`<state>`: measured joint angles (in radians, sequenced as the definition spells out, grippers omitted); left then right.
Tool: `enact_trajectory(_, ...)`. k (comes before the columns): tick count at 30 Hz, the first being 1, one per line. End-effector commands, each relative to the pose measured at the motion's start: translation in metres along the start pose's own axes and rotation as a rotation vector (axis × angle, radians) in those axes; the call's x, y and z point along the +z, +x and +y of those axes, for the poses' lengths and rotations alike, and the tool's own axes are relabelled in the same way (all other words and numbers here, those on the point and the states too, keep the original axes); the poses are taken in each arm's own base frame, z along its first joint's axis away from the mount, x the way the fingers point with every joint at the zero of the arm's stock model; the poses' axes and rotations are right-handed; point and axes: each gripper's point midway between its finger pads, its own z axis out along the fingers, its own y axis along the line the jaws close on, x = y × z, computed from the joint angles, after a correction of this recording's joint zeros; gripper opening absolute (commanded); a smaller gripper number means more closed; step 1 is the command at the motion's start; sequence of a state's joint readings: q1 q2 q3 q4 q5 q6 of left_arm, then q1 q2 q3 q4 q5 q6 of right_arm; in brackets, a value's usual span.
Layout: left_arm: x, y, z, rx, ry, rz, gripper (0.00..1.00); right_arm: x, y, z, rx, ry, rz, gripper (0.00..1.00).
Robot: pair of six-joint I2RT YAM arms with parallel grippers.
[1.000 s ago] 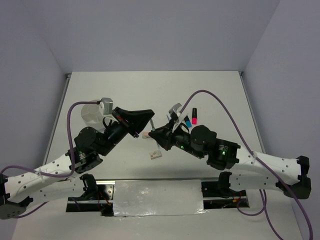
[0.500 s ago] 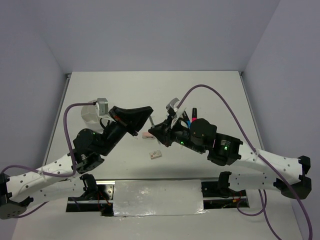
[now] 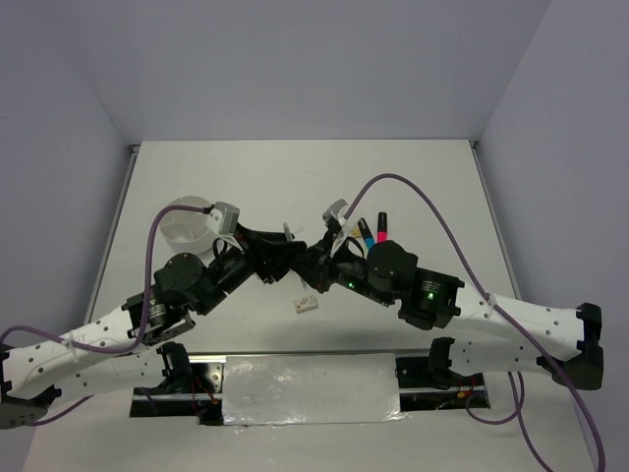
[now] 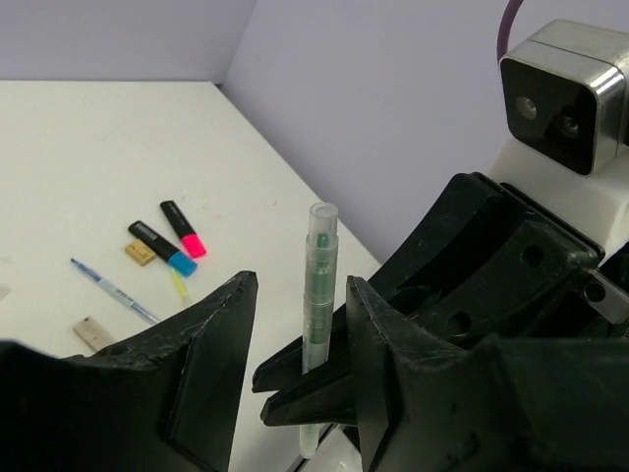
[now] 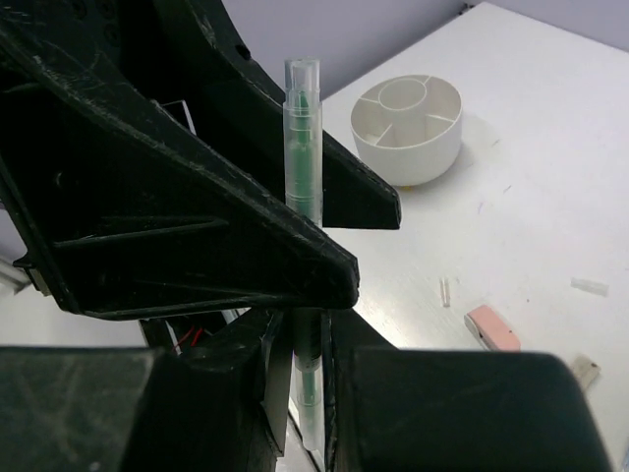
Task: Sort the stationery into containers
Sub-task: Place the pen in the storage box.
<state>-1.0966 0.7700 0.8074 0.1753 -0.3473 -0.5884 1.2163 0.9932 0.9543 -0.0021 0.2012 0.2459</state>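
Observation:
A clear pen with a green core (image 5: 303,147) stands upright in my right gripper (image 5: 305,349), which is shut on its lower part. My left gripper (image 4: 301,287) is open, with one finger on each side of the same pen (image 4: 319,285), a gap showing on both sides. In the top view the two grippers meet at mid-table, left (image 3: 289,254) and right (image 3: 309,260). The white divided tub (image 3: 187,221) stands at the left and also shows in the right wrist view (image 5: 408,128). Pink (image 3: 381,229) and blue (image 3: 367,234) highlighters lie behind the right arm.
A tan eraser (image 3: 306,304) lies in front of the grippers. A pink eraser (image 5: 493,327) and small white bits (image 5: 590,286) lie on the table. In the left wrist view a blue-white pen (image 4: 113,291), a yellow-green pen (image 4: 179,283) and tan erasers (image 4: 140,254) lie by the highlighters (image 4: 184,228).
My left gripper has moved down a little, and its open jaws now straddle the pen. My right gripper has shifted a little left, still holding the pen.

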Motion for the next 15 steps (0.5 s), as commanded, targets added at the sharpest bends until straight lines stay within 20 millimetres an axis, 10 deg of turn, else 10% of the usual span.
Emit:
enact_trajectory(1, -0.005, -0.017, -0.006, 0.033, 0.003, -0.027, 0.54, -0.001, -0.011, 0.005, 0.037, -0.017, -0.059, 0.0)
enact_trajectory(15, -0.001, -0.022, -0.007, 0.035, -0.003, -0.041, 0.02, -0.005, 0.017, 0.006, 0.011, -0.047, -0.023, 0.0)
